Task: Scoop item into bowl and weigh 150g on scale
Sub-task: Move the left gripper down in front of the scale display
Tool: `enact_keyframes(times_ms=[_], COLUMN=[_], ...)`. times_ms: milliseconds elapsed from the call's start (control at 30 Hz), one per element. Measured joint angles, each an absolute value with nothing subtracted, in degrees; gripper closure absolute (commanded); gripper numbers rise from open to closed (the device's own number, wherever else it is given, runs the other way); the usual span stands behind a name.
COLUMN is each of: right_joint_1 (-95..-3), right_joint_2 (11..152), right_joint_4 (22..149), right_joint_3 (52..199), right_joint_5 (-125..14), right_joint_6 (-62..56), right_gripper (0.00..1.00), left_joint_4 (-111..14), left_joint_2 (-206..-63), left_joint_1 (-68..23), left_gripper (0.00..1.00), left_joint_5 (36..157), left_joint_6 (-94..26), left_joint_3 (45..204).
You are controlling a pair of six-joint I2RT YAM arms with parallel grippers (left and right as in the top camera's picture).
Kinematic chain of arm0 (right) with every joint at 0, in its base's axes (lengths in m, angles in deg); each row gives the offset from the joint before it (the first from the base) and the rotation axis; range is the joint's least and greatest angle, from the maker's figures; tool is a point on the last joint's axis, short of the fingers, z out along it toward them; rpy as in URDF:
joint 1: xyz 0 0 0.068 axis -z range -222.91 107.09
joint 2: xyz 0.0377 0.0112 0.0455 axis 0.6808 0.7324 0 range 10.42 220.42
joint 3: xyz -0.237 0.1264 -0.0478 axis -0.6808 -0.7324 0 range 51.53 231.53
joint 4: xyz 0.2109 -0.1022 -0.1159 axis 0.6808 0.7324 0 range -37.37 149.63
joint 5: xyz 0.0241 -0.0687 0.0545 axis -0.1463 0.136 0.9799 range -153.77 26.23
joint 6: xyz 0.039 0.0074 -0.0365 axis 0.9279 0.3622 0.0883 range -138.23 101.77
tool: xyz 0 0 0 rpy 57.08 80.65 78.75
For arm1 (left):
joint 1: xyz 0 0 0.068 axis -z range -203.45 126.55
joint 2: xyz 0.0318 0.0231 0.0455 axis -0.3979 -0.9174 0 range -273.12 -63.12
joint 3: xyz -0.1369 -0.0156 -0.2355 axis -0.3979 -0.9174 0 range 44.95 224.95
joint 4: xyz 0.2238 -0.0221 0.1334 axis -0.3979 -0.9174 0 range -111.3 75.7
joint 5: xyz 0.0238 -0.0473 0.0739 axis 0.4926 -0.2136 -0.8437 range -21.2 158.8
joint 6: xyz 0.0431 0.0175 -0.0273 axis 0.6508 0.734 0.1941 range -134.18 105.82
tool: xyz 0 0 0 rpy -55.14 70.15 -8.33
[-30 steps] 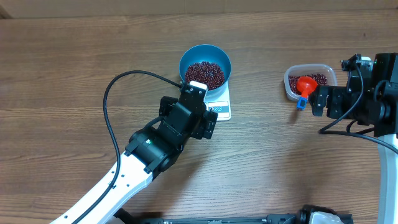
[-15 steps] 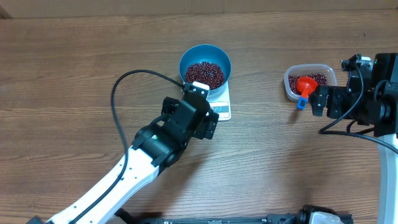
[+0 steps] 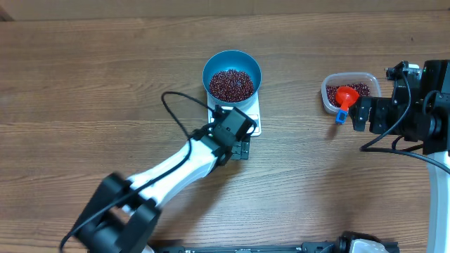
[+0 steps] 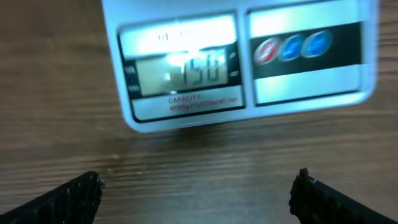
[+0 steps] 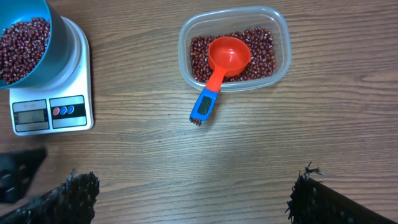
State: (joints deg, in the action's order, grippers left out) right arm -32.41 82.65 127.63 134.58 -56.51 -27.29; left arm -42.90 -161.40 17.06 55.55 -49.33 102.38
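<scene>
The blue bowl (image 3: 232,65) stands on the white scale (image 3: 253,105) and holds a heap of dark red-brown beans (image 3: 232,84). My left gripper (image 3: 238,125) hovers at the scale's front edge, open and empty. In the left wrist view the scale's lit display (image 4: 180,68) is close and blurred, with my left gripper (image 4: 199,196) wide apart over bare wood below it. My right gripper (image 3: 360,114) is open and empty beside the tub. The right wrist view shows the bowl (image 5: 46,68), the scale (image 5: 71,74) and my right gripper (image 5: 196,193) over bare wood.
A clear plastic tub (image 3: 326,98) at the right holds more beans and an orange-red scoop (image 3: 345,94), its blue handle end (image 3: 340,117) sticking out over the tub's rim. The right wrist view shows the tub (image 5: 280,62) and the scoop (image 5: 228,55). A black cable (image 3: 179,119) loops left of my left arm.
My left arm has swung and lowered, and its gripper has come down at the scale's front edge. The right arm, bowl, tub and scoop have not moved.
</scene>
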Motion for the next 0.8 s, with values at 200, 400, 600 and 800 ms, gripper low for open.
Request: enact_keyframes(times_ms=[200,400,600,800], right_joint_1=[-32.41,-32.41,-32.41,-32.41], right_joint_2=[82.65,82.65,82.65,82.65], right_joint_4=[127.61,127.61,127.65,127.61], right_joint_3=[134.58,134.58,134.58,134.58], right_joint_5=[-56.51,-56.51,-56.48,-56.51], right_joint_6=[-27.27,-27.27,-27.29,-27.24], right_gripper=[0.00,0.00,0.00,0.00], left_joint_4=[-41.41,-41.46,-41.39,-41.39], left_joint_2=[-163.52,-163.54,-163.54,-163.54], left_joint_1=[17.06,17.06,17.06,17.06], left_gripper=[0.00,0.00,0.00,0.00], left_joint_5=[55.70,55.26,55.09,55.07], left_joint_6=[-54.21,-55.52,-56.07,-56.09], left_joint_3=[102.29,102.29,102.29,102.29])
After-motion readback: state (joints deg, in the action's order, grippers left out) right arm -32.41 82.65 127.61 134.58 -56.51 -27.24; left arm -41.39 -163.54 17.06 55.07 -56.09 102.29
